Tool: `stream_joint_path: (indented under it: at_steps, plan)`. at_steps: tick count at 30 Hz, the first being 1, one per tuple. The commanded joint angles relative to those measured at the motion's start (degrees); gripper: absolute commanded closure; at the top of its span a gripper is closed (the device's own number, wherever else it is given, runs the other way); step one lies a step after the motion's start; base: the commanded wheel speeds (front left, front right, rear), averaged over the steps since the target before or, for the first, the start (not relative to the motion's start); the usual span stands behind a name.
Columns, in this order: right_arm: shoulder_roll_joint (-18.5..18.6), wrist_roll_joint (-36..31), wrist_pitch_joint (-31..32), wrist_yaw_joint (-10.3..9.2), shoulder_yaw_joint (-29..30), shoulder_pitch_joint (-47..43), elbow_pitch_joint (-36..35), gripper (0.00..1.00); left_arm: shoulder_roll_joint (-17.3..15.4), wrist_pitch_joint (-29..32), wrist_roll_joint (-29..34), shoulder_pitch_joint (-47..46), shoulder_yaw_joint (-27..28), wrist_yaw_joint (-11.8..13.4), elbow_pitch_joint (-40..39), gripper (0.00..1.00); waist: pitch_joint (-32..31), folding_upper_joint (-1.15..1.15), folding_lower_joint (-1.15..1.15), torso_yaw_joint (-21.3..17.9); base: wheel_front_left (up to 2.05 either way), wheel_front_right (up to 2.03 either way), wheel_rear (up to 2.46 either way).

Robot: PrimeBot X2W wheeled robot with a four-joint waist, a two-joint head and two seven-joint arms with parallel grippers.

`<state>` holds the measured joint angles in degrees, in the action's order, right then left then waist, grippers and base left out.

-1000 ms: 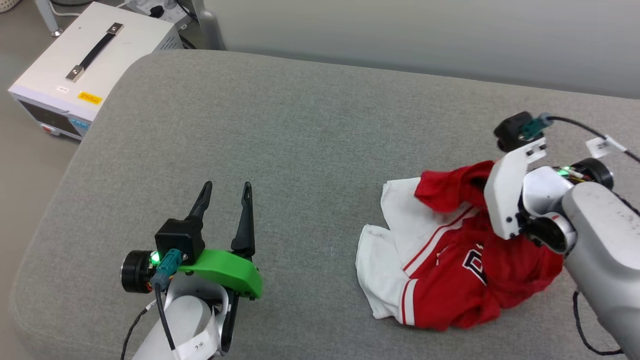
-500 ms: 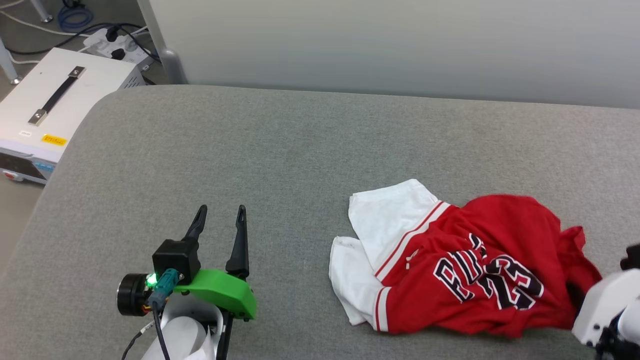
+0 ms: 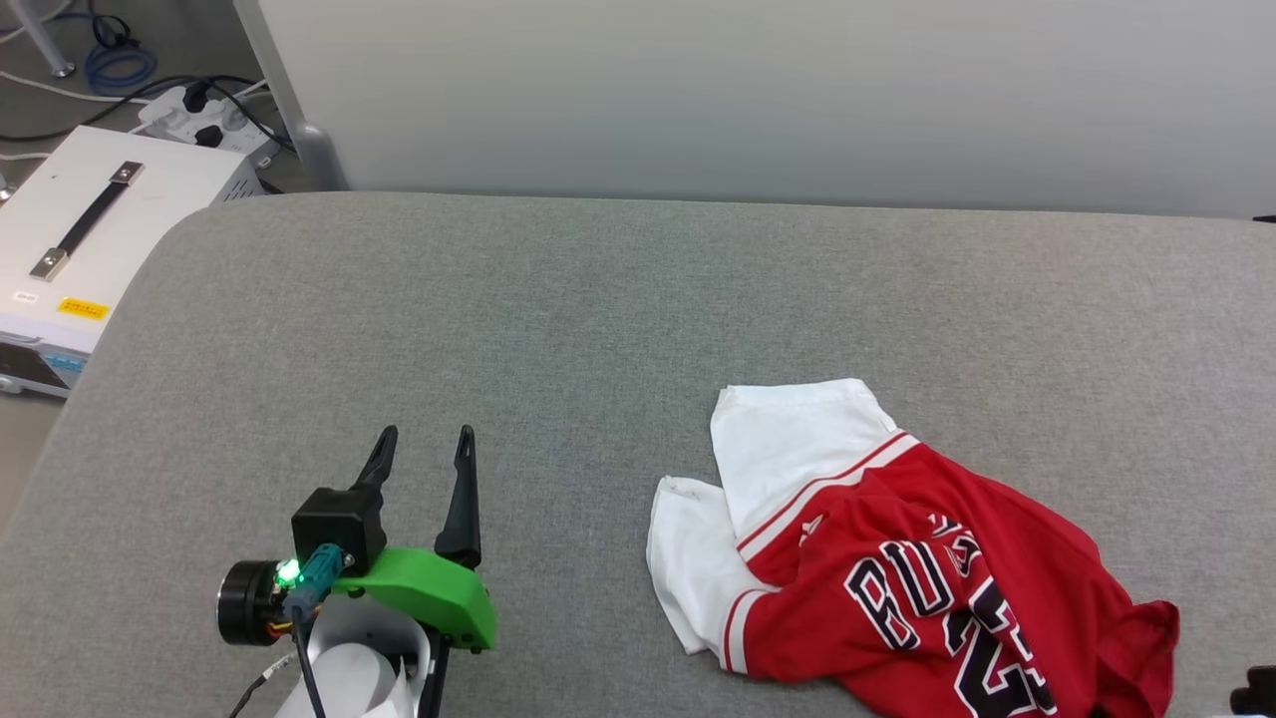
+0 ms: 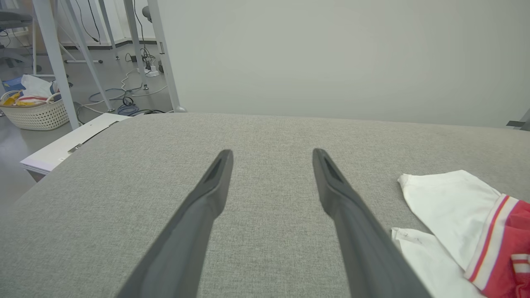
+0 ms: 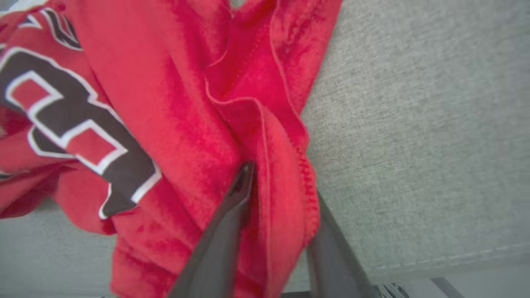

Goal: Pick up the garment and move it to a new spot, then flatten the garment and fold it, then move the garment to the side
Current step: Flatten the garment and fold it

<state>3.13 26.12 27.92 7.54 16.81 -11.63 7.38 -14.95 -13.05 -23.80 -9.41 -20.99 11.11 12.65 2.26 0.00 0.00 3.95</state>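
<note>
We're at the placing step: jersey (image 3: 927, 598) lower right, right gripper (image 5: 281, 186) straddling its blurred hem, grip unclear; left gripper (image 3: 426, 439) gapes. Next, flatten.

Free: grey tabletop (image 3: 598, 329) bare across centre, far side and far right | Blocked: crumpled garment (image 3: 927, 598) heaped at near right | left gripper (image 3: 424, 439) low at near left, fingers spread | Bounds: wall panel (image 3: 758, 100) along far edge; white box (image 3: 90, 239) beyond left corner
</note>
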Motion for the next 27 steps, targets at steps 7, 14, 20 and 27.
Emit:
stream_joint_path:
  at_steps: [7,14,20,27]
  plan:
    - [-0.22,-2.41,-17.33,-0.05,-0.58,1.01,-3.86,0.00,-0.58,0.50,-0.63,1.49,0.09,1.32,-0.92,0.00,-0.64,0.00,0.00,-0.18,0.00,0.00,0.00]
    - [1.48,-3.90,-21.93,-0.05,-3.44,7.40,-3.96,0.00,-0.95,0.54,-0.69,1.37,0.41,2.09,-2.21,0.00,0.66,0.00,0.00,0.16,0.00,0.00,0.00]
    - [7.94,-1.77,-13.76,-0.05,-9.70,17.93,1.91,0.00,-0.59,0.25,-0.60,-0.21,0.15,1.98,-2.89,0.00,3.49,0.00,0.00,1.82,0.00,0.00,0.00]
    - [17.80,5.13,8.68,-0.05,-24.46,32.59,9.06,0.00,1.22,-0.59,0.11,-5.20,-1.27,0.59,-1.97,0.00,8.44,0.00,0.00,7.05,0.00,0.00,0.00]
